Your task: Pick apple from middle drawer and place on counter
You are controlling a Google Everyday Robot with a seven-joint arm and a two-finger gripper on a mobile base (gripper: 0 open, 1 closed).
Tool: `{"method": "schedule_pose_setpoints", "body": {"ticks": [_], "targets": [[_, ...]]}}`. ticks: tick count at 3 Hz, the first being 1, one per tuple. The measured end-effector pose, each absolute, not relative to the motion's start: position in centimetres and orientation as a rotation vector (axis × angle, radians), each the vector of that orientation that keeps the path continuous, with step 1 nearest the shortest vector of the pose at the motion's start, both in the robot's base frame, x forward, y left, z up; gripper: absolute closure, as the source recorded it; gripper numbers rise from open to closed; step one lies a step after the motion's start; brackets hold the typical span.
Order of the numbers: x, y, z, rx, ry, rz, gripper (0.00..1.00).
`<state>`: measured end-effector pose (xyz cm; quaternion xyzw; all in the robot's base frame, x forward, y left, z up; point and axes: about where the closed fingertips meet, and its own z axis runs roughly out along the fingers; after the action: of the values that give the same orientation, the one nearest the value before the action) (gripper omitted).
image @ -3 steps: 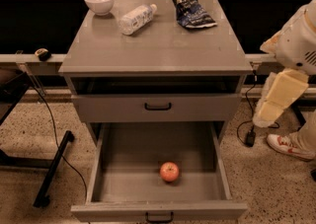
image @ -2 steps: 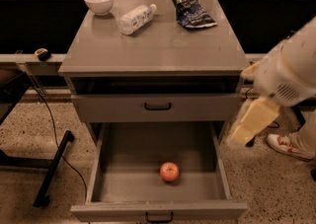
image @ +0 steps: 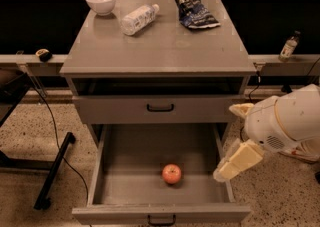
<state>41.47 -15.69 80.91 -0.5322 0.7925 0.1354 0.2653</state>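
The apple (image: 171,173), small and red with yellowish patches, lies on the floor of the open middle drawer (image: 160,213), near its front and slightly right of centre. The drawer is pulled fully out; its black handle shows at the bottom edge. My gripper (image: 223,172) hangs from the white arm (image: 285,121) at the right. It sits over the drawer's right wall, to the right of the apple and apart from it. The counter (image: 160,51) is the grey cabinet top above.
On the counter stand a white bowl (image: 100,2) at the back left, a lying plastic bottle (image: 138,19) and a dark chip bag (image: 194,9). The drawer above (image: 160,108) is closed. A small bottle (image: 288,47) stands on the right ledge. Cables and a black bar lie on the floor at the left.
My arm has swung left and down from beside the cabinet. The gripper has moved from drawer-front height to the right wall of the open drawer. The apple has not moved.
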Motion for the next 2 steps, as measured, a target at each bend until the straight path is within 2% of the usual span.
{"method": "schedule_pose_setpoints", "body": {"ticks": [2], "targets": [[45.5,-9.8,71.0,-1.305,1.956,0.629,0.0]]}}
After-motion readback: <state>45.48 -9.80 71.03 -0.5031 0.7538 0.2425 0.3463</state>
